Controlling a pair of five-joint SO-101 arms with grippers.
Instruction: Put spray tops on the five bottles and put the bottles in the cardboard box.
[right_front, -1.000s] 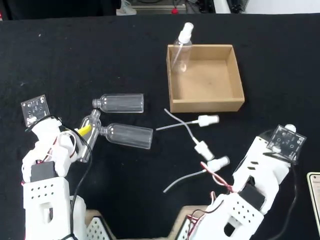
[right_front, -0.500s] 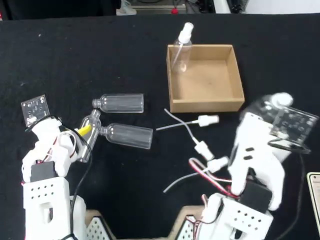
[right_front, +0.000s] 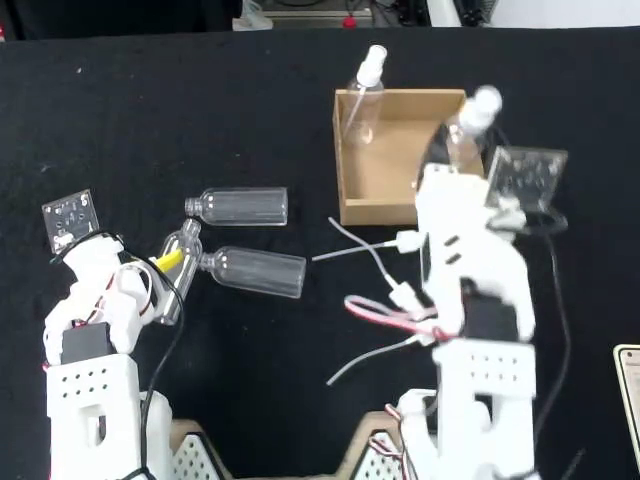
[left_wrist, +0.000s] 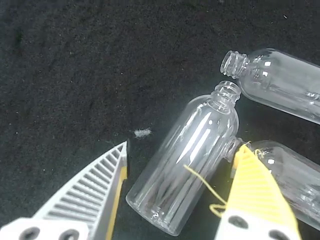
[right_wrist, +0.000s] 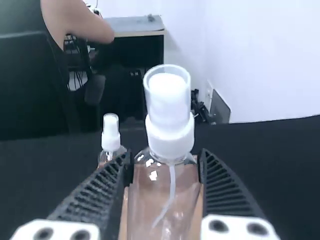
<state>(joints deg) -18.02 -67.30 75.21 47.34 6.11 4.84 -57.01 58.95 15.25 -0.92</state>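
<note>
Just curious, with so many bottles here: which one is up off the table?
The capped bottle, held upright in the right gripper over the cardboard box.

Black cloth surface (right_front: 200, 110) under even light. Past its far edge at 12 o'clock, tangled cables (right_front: 350, 15). Farther back, white wall (right_wrist: 260, 55), grey desk (right_wrist: 135, 24) against it, dark below, more wiring (right_wrist: 201, 107) at the wall's foot.

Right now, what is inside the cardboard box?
One capped bottle stands in the far left corner of the cardboard box. The right hand holds a second capped bottle over it; the arm hides the floor beneath.
</note>
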